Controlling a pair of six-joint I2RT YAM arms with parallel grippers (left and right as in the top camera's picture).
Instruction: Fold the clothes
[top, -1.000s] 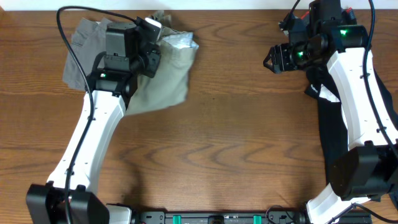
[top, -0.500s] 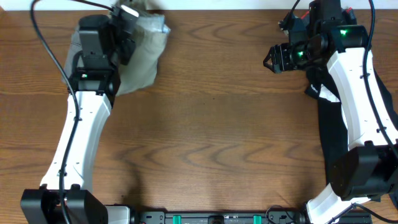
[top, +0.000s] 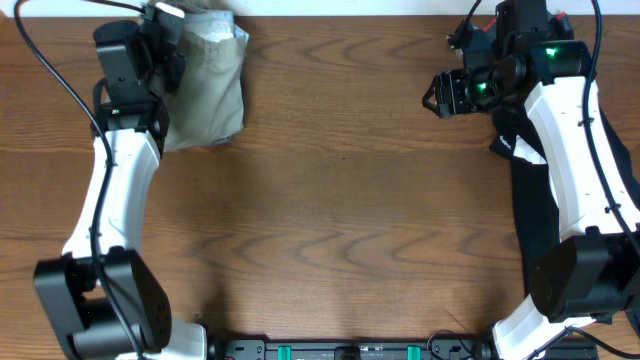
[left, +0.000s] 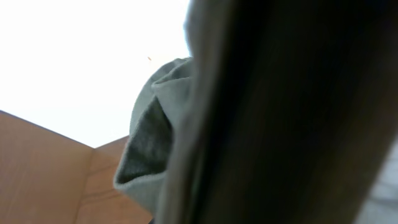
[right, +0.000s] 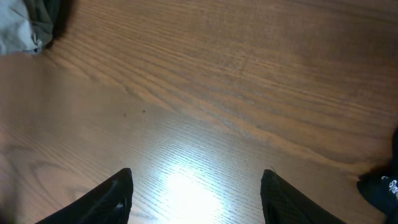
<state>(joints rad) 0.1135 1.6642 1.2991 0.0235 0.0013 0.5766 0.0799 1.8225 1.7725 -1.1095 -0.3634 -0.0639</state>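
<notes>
- The wooden table (top: 340, 210) fills my overhead view, bare brown grain across the middle and front.
- My right arm (top: 575, 150) reaches up the right side, white links bent inward near the far edge. My left arm (top: 110, 200) stretches straight up the left side into the far-left corner.
- A long black garment (top: 528, 215) lies along the right edge, partly under the right arm, with a white patch (top: 524, 150) showing beside the arm. In the right wrist view I catch only a dark corner of it at the lower right.
- The khaki shorts (top: 208, 90) sit in the far-left corner of the table, just right of the left arm, bunched at the far edge and hanging flat toward me. The paler lining shows at the top. From the right wrist camera they are a pale lump (right: 15, 28) well across the table.
- The left gripper (top: 172, 18) is over the top edge of the khaki shorts, at the table's far edge. Its jaws are together, pinching the cloth. The left wrist view is mostly a dark blur, with a grey-green fold (left: 155, 143) close against it and a strip of table below.
- The right gripper (right: 197, 177) hangs above bare wood near the far right, well apart from the shorts. Its fingers (right: 121, 190) stand apart with nothing between them.
</notes>
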